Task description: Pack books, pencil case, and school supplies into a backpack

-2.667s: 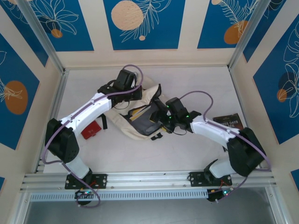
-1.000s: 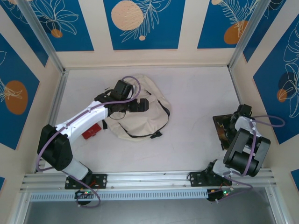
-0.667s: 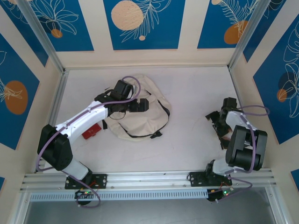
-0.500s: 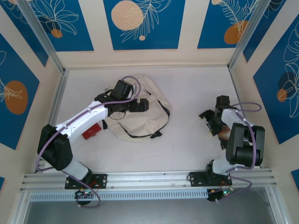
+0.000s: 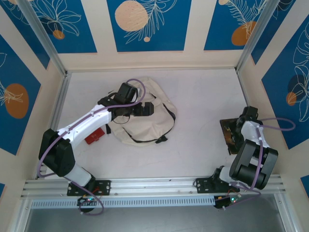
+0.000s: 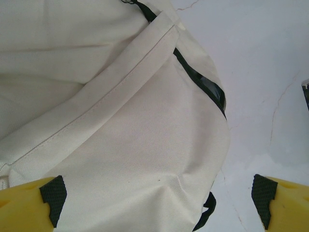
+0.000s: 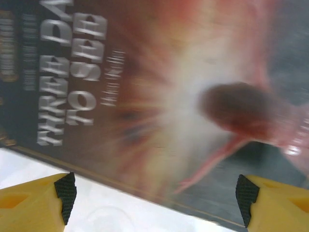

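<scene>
Blurred book (image 7: 159, 111), edges cropped

Right wrist view: dark brown book (image 7: 159, 111), cover title in pale block capitals, lying sideways in frame. Reads "THREE DA…" (cut off at the frame edge) above "TO SEE". Smaller line beside the title and gold print at the left edge: blurred, illegible.
</scene>
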{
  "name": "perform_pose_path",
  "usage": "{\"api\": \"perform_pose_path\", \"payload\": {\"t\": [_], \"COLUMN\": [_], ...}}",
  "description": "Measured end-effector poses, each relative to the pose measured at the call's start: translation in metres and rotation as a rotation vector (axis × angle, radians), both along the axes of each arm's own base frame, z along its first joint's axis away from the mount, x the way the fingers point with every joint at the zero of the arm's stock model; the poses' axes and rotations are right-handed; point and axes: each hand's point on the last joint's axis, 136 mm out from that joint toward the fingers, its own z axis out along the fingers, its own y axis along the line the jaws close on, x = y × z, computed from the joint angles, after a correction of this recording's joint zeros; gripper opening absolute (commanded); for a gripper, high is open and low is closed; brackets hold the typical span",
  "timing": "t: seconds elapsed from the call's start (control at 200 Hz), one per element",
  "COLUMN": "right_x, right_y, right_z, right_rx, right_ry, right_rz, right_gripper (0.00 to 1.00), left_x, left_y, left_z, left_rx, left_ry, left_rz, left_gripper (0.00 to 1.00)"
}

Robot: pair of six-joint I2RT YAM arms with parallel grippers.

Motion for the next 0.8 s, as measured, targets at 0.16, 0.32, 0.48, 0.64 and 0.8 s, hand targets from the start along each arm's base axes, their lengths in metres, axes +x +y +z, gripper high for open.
{"api": "perform_pose_path", "payload": {"t": [0.16,0.32,0.48,0.64,0.8], "right_x": [-0.032,-0.039,-0.040,-0.036,-0.037], "right_y": [-0.004,-0.013,-0.014,-0.011,-0.011], "right_z": [-0.006,0.005,-0.004,-0.017,-0.019], "right_rx": [0.005,-0.026,0.003,0.041,0.047], "right_ry": [0.030,-0.017,-0.003,0.021,0.047], "right_rz": [-0.087,-0.138,-0.154,-0.139,-0.132], "right_gripper": [0.86,0.86,0.75,0.63,0.63], "left_x": [-0.001,-0.002,-0.002,-0.002,-0.001], "left_y": [-0.001,-0.003,-0.004,-0.004,-0.005], "left_z": [0.000,0.000,-0.004,-0.005,-0.005], "left_rx": [-0.006,-0.013,-0.011,-0.009,-0.009], "left_ry": [0.005,0.010,0.019,0.021,0.022], "left_rz": [-0.006,-0.013,-0.016,-0.016,-0.016], "left_gripper": [1.00,1.00,1.00,1.00,1.00]}}
